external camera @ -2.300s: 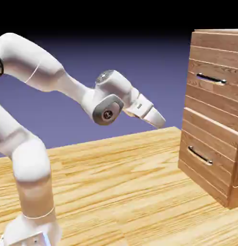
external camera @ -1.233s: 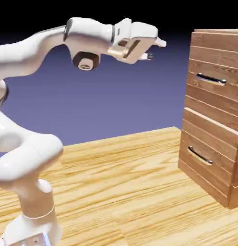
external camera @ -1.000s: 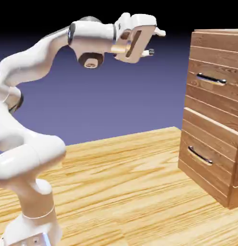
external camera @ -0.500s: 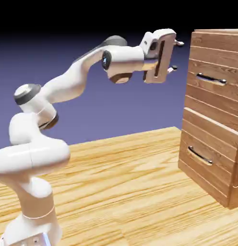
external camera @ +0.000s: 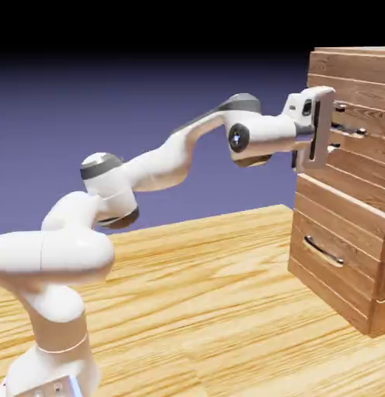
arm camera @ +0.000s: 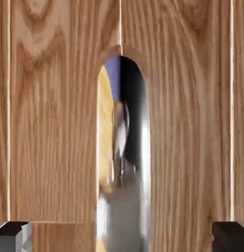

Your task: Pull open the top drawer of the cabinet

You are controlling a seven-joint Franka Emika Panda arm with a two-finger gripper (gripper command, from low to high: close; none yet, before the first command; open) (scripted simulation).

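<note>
The cabinet [external camera: 347, 186] is cut off by the right edge of the exterior view, so its full width does not show. The hand covers the left end of the handle [external camera: 352, 129] of the top drawer [external camera: 358, 105]. In the hand view the handle [arm camera: 125, 197] looks blurred, and both fingertips [arm camera: 11, 237] are cut by the bottom edge.

Tall reddish-brown cabinet [external camera: 347, 256] of horizontal wood planks, standing upright on the table at the exterior view's right edge. Top drawer [external camera: 365, 93] in its upper half, front about flush with the cabinet face, silver bar handle [external camera: 352, 129] partly hidden. In the hand view, plank grain [arm camera: 55, 123] running vertically, the shiny handle [arm camera: 131, 162] central and close.
</note>
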